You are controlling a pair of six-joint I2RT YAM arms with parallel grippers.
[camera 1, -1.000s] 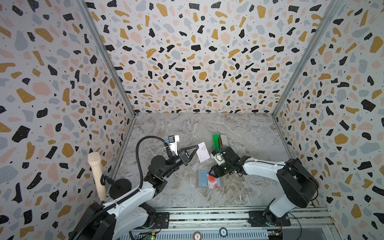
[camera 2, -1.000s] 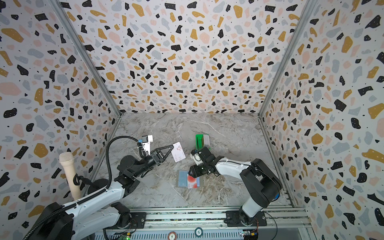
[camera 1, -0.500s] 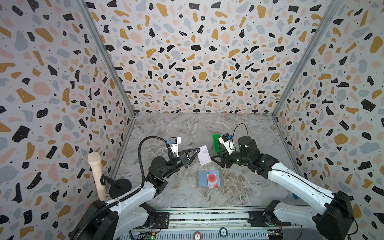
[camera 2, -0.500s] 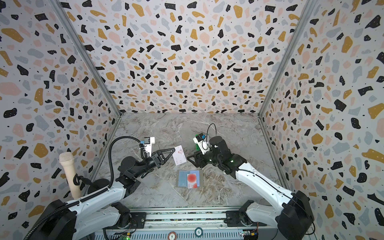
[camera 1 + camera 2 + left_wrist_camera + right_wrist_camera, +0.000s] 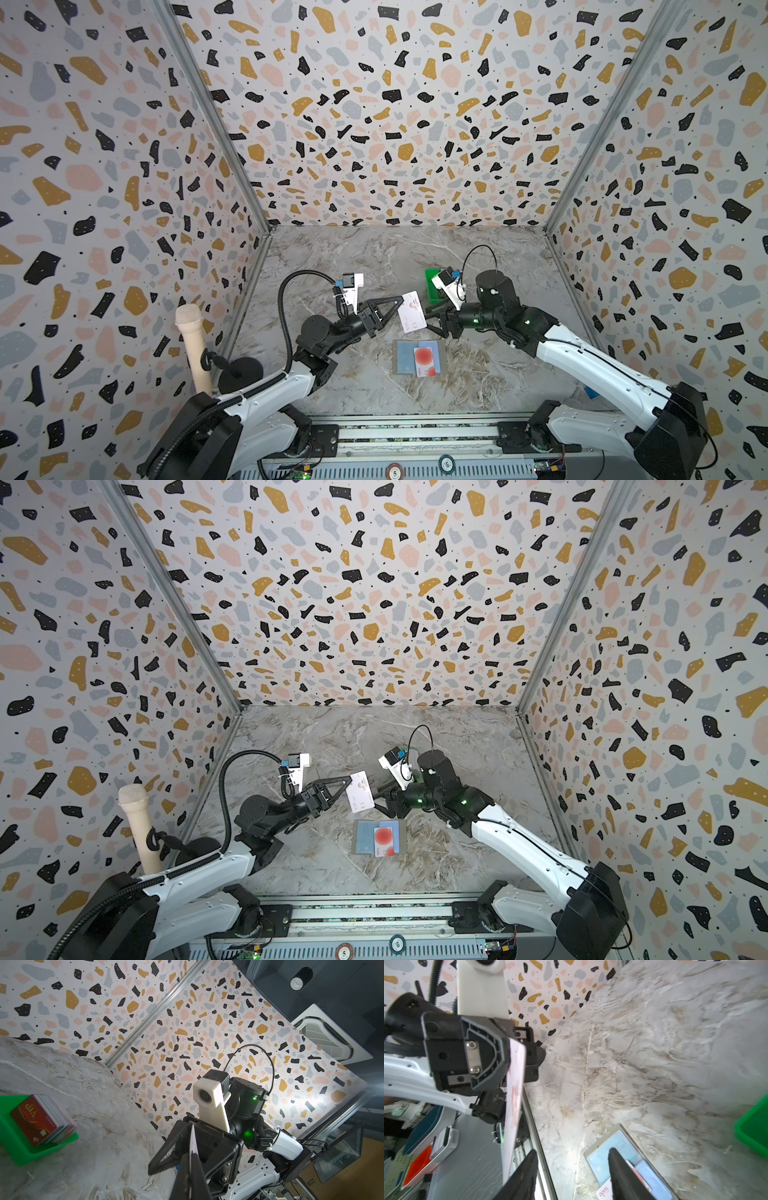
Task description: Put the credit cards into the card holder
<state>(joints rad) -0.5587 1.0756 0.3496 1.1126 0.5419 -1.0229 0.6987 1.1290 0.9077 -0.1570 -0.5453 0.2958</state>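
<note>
The white card (image 5: 412,312) stands on end in the air near the open card holder (image 5: 441,360), long axis near upright, its corner clenched in the left fingers (image 5: 199,1178). The right fingers (image 5: 623,1176), spread, have risen from the holder to its free edge.

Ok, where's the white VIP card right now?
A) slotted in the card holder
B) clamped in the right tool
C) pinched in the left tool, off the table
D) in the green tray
C: the left tool is shut on the white card's edge, holding it in the air, while the right tool stands open beside it.
</note>
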